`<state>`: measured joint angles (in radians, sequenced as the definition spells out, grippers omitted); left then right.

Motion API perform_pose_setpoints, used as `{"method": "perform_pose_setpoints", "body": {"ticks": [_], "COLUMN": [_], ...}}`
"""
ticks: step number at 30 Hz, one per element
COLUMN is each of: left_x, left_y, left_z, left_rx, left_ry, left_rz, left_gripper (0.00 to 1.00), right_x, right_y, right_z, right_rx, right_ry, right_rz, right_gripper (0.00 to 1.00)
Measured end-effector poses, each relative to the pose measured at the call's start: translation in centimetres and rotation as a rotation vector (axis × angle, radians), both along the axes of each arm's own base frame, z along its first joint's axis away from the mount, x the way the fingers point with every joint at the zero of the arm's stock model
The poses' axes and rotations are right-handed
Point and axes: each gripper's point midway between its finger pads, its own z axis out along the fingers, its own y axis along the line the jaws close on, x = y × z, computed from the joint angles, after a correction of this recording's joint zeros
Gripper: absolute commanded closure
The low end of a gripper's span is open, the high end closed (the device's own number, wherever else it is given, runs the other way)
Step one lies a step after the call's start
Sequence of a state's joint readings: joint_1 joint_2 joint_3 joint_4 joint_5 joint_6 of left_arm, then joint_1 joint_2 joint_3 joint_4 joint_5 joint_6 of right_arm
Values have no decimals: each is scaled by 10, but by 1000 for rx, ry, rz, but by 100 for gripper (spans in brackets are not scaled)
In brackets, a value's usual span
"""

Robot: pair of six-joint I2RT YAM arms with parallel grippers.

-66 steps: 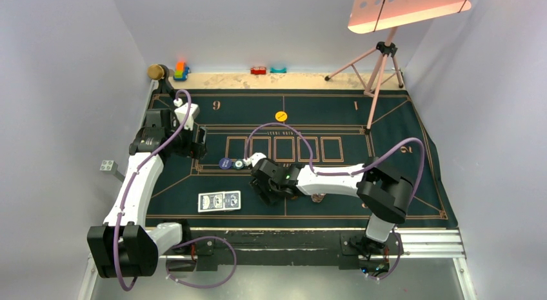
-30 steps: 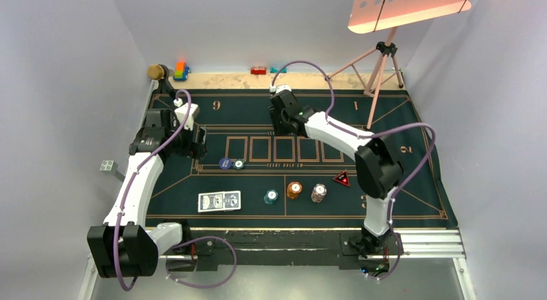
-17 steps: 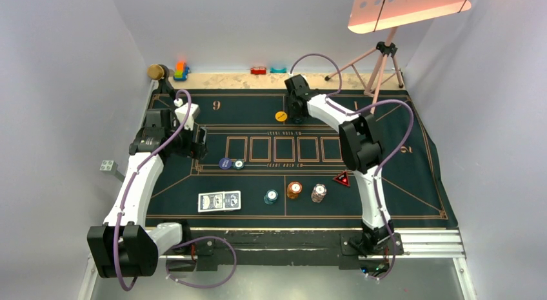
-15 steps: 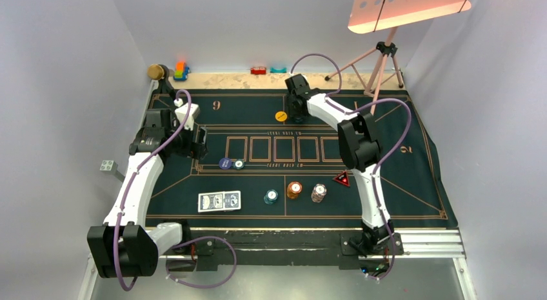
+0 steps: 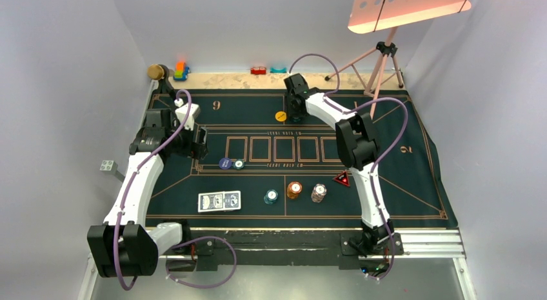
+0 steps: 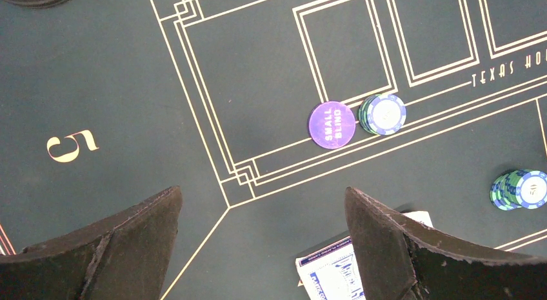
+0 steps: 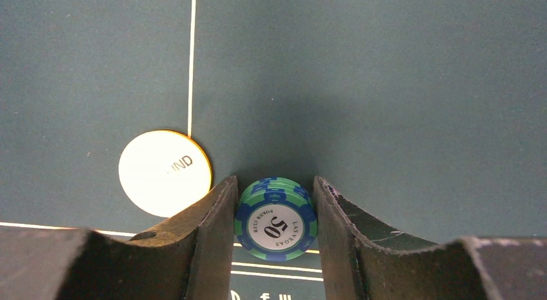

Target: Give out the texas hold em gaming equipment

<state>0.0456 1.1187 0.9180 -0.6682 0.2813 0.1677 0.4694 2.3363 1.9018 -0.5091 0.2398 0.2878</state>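
Right hand (image 7: 273,184) now astride chip stack (image 7: 276,218)

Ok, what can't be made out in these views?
Top view: the wrist hides the chip stack held by the right gripper.
Right wrist view: glare washes out most of the yellow button's lettering; seen from above, the stack's chip count and whether it touches the felt are unclear.
Left wrist view: the playing cards are cut off by the bottom edge and the left gripper's finger; their number is unknown.
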Motion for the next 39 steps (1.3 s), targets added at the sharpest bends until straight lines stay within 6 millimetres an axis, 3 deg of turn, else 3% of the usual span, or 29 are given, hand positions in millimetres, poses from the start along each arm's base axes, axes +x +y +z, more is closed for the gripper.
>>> {"method": "perform_pose_setpoints", "body": {"ticks": [3,6,12,16,19,21,24,27,31,39], "left_x": [0,0,0,0,0,0,0,0,0,0], "left_y": [0,0,0,-1,-1,-1,-1,-1,0,0], "left_z": [0,0,0,0,0,0,0,0,0,0], "left_rx": [0,0,-1,-2,-2,-2,-2,-2,-2,-2], "left_ry": [1,1,2,2,2,1,1,1,2,2], "left_rz": [0,0,-2,-2,-2,-2,-2,-2,-2,-2], "left_gripper": [0,0,0,0,0,0,0,0,0,0], "right_x": [0,0,-12,-35,-64,-96,-150,-210,-260,-305], "right_y": [1,0,-4,-4,10,33,70,102,117,128], "right_z": [0,1,8,38,75,96,107,93,67,43], "right_rx": [9,6,-3,1,9,23,41,45,17,11], "right_ry": [0,1,11,-9,-71,-107,-122,-83,-7,73], "right_rz": [-3,-7,-5,15,66,139,268,415,526,588], "right_gripper": [29,21,17,16,16,16,15,15,14,14]}}
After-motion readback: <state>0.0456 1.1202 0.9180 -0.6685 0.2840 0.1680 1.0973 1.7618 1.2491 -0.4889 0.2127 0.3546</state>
